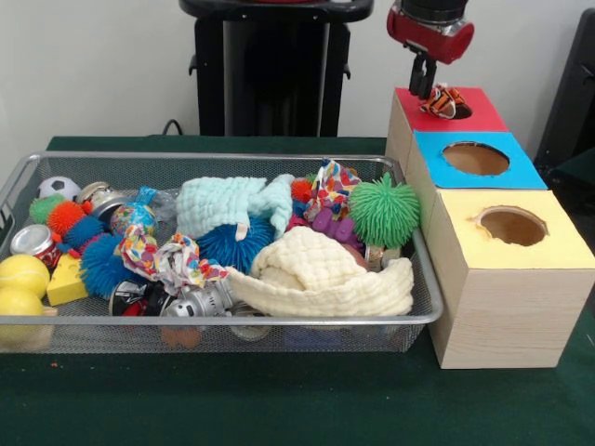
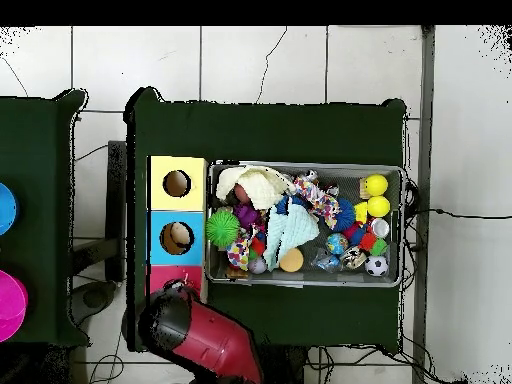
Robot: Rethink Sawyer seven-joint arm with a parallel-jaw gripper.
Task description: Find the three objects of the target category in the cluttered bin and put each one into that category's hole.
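An orange plush toy with black stripes (image 1: pixel 445 101) lies on the rim of the round hole (image 1: pixel 457 111) in the red-topped box (image 1: pixel 488 118) at the back right. My gripper (image 1: pixel 424 92) hangs straight down over that box with its tips at the toy's left end. In the overhead view my red arm (image 2: pixel 200 335) covers the gripper and most of the red box (image 2: pixel 160 279). The wire mesh bin (image 1: pixel 223 321) is full of clutter. I cannot pick out the cream-yellow or tan-orange plush toys in it.
Blue-topped (image 1: pixel 456 173) and yellow-topped (image 1: pixel 558 246) boxes stand in line in front of the red one. The bin holds a cream cloth (image 1: pixel 321 271), a mint cloth (image 1: pixel 228 204), a green puffer ball (image 1: pixel 385 211), blue puffer balls, a silver robot (image 1: pixel 200 299) and yellow balls (image 1: pixel 20 275).
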